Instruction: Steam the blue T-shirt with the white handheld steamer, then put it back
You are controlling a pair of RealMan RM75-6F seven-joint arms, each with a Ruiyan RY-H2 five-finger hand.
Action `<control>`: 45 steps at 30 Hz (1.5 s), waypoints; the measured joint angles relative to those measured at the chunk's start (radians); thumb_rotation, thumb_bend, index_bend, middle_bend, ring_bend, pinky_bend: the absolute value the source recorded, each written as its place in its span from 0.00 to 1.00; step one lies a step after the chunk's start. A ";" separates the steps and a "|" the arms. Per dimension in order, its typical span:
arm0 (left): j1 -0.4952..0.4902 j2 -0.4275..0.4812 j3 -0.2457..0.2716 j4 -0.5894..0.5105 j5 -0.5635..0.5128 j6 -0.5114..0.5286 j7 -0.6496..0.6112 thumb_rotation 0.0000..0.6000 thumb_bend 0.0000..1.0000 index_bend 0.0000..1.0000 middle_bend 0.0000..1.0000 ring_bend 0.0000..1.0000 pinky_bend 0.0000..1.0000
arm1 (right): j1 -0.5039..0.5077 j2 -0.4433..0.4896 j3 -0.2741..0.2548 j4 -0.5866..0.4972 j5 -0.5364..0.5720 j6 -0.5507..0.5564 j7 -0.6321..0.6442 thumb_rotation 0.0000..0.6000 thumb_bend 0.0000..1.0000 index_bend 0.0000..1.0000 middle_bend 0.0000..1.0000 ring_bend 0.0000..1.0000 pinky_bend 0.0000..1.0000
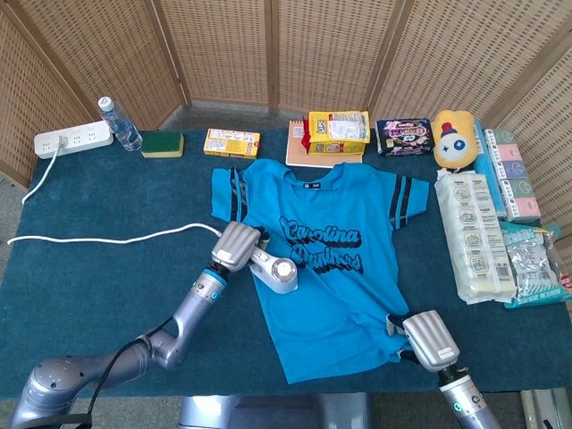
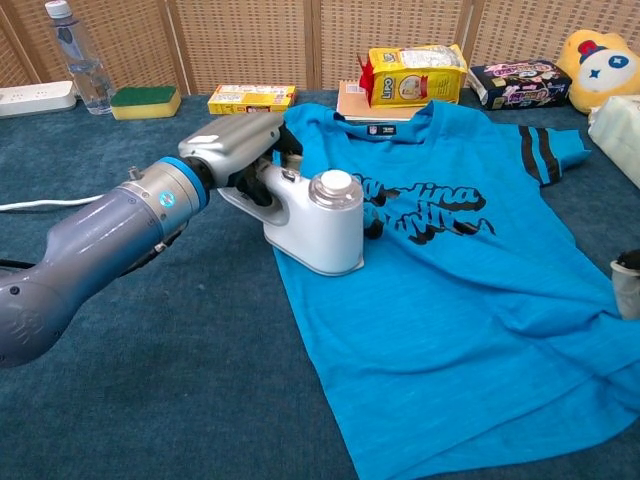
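Head view: the blue short-sleeved T-shirt with black lettering [image 1: 335, 246] lies flat on the dark green carpeted desk [image 1: 107, 286]. The left hand [image 1: 234, 244] grips the handle of the white handheld steamer [image 1: 273, 271], which sits on the shirt's left edge beside the print. The right hand [image 1: 427, 339] rests at the shirt's lower hem; whether its fingers pinch the fabric cannot be told. The white power cord [image 1: 107, 239] trails left.

Chest view: the steamer [image 2: 315, 222] sits sole-down on the fabric, the left hand [image 2: 238, 150] wrapped around its handle. Recommended procedure: keep the sole flat, move slowly across the print, keep the hem taut, and keep the cord slack.
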 measured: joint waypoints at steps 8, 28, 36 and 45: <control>0.006 0.027 -0.081 0.052 -0.081 0.014 -0.010 1.00 0.37 0.68 0.76 0.68 0.74 | -0.001 0.005 0.001 -0.002 0.000 0.000 0.004 1.00 0.55 0.76 0.72 0.75 0.87; -0.013 -0.030 -0.114 0.122 -0.147 0.030 0.040 1.00 0.36 0.68 0.76 0.68 0.74 | -0.008 0.015 0.002 0.001 0.008 0.002 0.015 1.00 0.55 0.76 0.72 0.75 0.87; -0.049 -0.084 -0.101 0.144 -0.134 0.016 0.052 1.00 0.36 0.68 0.76 0.68 0.74 | -0.009 0.018 0.005 0.011 0.013 0.001 0.032 1.00 0.55 0.76 0.72 0.75 0.87; -0.077 -0.124 -0.090 0.131 -0.110 0.011 0.042 1.00 0.36 0.68 0.76 0.68 0.74 | -0.012 0.020 0.007 0.015 0.017 0.004 0.038 1.00 0.55 0.76 0.72 0.75 0.87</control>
